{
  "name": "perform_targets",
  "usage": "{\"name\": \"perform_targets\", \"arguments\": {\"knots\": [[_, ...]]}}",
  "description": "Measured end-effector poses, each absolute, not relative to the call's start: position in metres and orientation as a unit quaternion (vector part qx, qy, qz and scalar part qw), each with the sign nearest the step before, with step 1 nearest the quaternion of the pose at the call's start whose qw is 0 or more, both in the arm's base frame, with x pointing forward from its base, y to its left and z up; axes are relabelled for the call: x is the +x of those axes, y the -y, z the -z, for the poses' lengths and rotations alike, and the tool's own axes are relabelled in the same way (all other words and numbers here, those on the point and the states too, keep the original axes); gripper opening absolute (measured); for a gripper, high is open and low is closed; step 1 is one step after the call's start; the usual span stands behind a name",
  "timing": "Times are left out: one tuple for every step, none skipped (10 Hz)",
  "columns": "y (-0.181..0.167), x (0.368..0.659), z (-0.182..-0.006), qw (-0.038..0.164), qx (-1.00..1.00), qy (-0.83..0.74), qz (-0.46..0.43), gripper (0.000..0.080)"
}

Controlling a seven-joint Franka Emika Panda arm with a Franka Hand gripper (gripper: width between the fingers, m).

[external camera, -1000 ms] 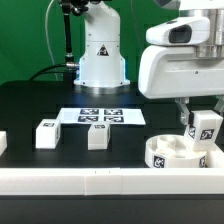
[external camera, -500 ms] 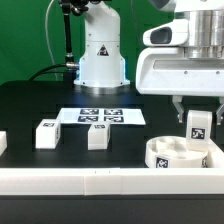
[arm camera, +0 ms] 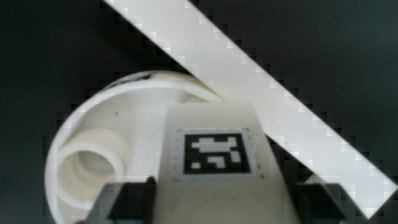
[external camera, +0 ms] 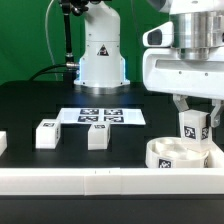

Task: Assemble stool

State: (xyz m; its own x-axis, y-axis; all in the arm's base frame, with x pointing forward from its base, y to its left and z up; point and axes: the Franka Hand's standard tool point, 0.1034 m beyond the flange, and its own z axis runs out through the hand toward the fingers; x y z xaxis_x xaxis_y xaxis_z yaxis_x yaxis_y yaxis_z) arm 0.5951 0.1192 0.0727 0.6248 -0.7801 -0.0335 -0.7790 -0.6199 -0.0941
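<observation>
My gripper [external camera: 193, 112] is shut on a white stool leg [external camera: 193, 127] with a black-and-white tag, held upright with its lower end in the round white seat [external camera: 172, 155] at the exterior view's right. In the wrist view the held leg [arm camera: 217, 160] sits between my dark fingers [arm camera: 125, 200], with the seat [arm camera: 103, 135] below it. Two more legs [external camera: 46, 134] [external camera: 97, 136] lie on the black table to the left of the seat.
The marker board [external camera: 100, 116] lies flat behind the loose legs. A long white border rail [external camera: 90, 179] runs along the front and also shows in the wrist view [arm camera: 240, 65]. The robot base [external camera: 102, 55] stands at the back. A white piece [external camera: 2, 143] sits at the left edge.
The gripper has turned with the leg. The leg has gone from tilted to upright.
</observation>
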Motion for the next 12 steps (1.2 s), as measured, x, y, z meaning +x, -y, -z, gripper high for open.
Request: {"name": "perform_targets", "arguments": {"knots": [[-0.1192,0.5950,-0.0726,0.051,-0.884,-0.465,0.003,0.0340],[-0.1192,0.5949,-0.0723,0.057,-0.862,-0.504,-0.004,0.0340],[-0.1188,0.5950,-0.0721,0.065,-0.835,-0.547,-0.012,0.0340],[-0.1198,0.5947,-0.0717,0.071,-0.803,-0.592,-0.019,0.0340],[-0.1210,0.5951,-0.0714,0.080,-0.767,-0.637,-0.021,0.0340],[-0.1207,0.5948,-0.0710,0.091,-0.725,-0.682,-0.028,0.0340],[-0.1204,0.5951,-0.0706,0.102,-0.674,-0.730,-0.036,0.0340],[-0.1196,0.5949,-0.0705,0.113,-0.630,-0.767,-0.044,0.0340],[-0.1197,0.5950,-0.0706,0.116,-0.606,-0.785,-0.050,0.0340],[-0.1198,0.5950,-0.0705,0.119,-0.558,-0.819,-0.062,0.0340],[-0.1205,0.5960,-0.0707,0.120,-0.515,-0.846,-0.067,0.0340],[-0.1203,0.5963,-0.0709,0.120,-0.499,-0.856,-0.069,0.0340]]}}
